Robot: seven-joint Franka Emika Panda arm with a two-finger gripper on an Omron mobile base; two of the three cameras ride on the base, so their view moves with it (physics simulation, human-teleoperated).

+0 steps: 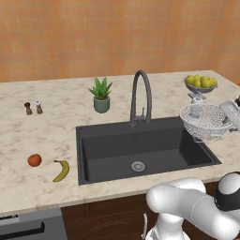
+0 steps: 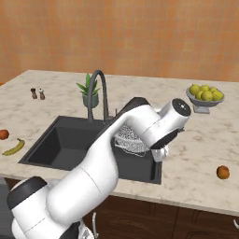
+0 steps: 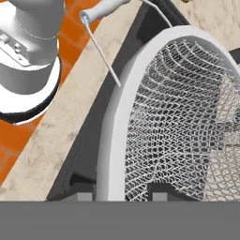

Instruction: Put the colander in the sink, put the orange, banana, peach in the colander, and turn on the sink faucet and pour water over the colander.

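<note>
Fruit count: one banana [image 1: 61, 170] and one orange-red fruit [image 1: 34, 160] at the sink's [image 1: 117, 150] 9 o'clock, plus one more [image 2: 223, 172] that the right base view adds at 3 o'clock. One colander [image 1: 204, 121] hangs tilted over the basin's right edge, fingers [image 3: 78, 196] clamped astride its rim. One faucet [image 1: 140, 96] stands at 12 o'clock.

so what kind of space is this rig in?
A simulated home kitchen, by the look of it: a marble-look counter with a dark sink and a gooseneck sink faucet, and fruit such as a banana lying on the counter.
</note>
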